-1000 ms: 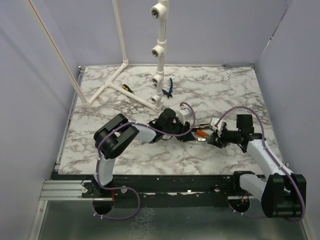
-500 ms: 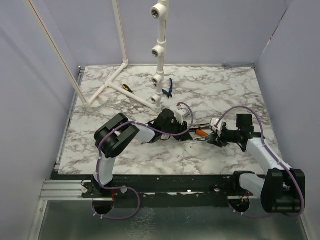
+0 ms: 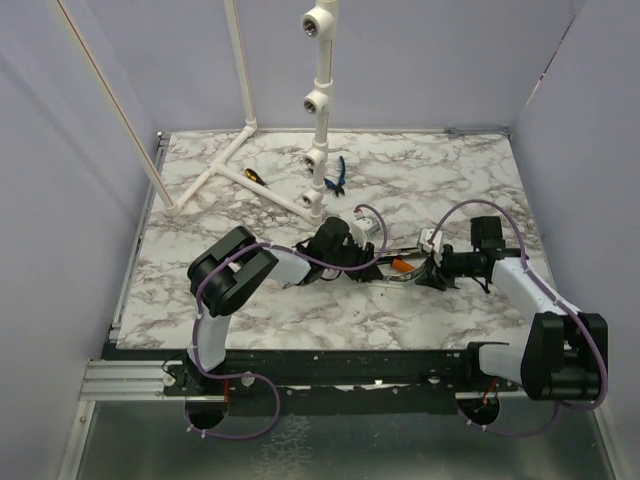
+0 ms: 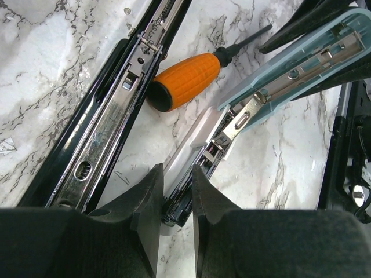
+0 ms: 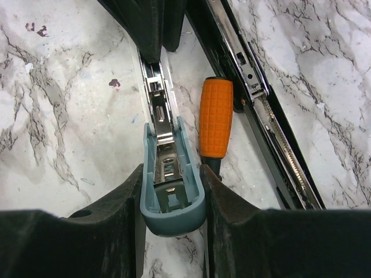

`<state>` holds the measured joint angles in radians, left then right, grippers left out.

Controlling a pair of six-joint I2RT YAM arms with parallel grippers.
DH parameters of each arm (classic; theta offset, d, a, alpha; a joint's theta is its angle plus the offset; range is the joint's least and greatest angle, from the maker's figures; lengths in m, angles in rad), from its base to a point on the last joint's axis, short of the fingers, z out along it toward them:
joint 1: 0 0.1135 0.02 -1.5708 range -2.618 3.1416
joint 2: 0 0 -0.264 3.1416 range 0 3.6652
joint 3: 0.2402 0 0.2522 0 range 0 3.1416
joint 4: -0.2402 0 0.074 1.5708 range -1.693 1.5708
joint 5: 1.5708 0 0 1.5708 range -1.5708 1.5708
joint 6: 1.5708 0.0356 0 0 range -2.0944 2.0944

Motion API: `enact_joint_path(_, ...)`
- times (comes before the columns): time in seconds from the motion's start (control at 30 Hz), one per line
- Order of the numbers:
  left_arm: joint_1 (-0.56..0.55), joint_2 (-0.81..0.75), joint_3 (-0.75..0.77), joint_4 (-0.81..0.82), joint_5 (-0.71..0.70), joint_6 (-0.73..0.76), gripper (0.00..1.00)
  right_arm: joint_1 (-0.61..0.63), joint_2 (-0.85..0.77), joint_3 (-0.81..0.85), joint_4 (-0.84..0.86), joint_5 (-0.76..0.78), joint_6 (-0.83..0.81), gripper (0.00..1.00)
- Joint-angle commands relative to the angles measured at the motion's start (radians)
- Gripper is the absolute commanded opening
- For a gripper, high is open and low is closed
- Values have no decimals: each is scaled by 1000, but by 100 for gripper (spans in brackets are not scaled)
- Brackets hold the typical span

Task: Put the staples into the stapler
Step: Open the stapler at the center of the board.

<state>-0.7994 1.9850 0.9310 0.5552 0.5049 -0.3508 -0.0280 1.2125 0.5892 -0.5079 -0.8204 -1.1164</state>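
I saw the left gripper (image 4: 177,174) clamped on the end of a white base (image 4: 194,136). The right gripper (image 5: 173,171) was clamped on the tip of the pale teal bar (image 5: 174,217), which angled up from that base. The stapler (image 4: 98,133) lay opened out on the desk (image 4: 35,69) near its middle, metal channel up. Both grippers held it. It sat just beside the orange-handled screwdriver (image 4: 188,81), on the near side.

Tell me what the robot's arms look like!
The left arm and right arm have chunky black joints joined by pale grey tubes. A purple cable loops along each. The jaws are plain black wedges.
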Motion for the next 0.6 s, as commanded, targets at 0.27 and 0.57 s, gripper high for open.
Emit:
enact_joint_path(0.27, 33, -18, -13, -174, -64, 30, 16, 62, 97, 129, -152, 206, -9, 22)
enact_joint_path(0.57, 32, -33, -4, -166, -52, 18, 17, 84, 106, 194, -196, 172, 40, 38)
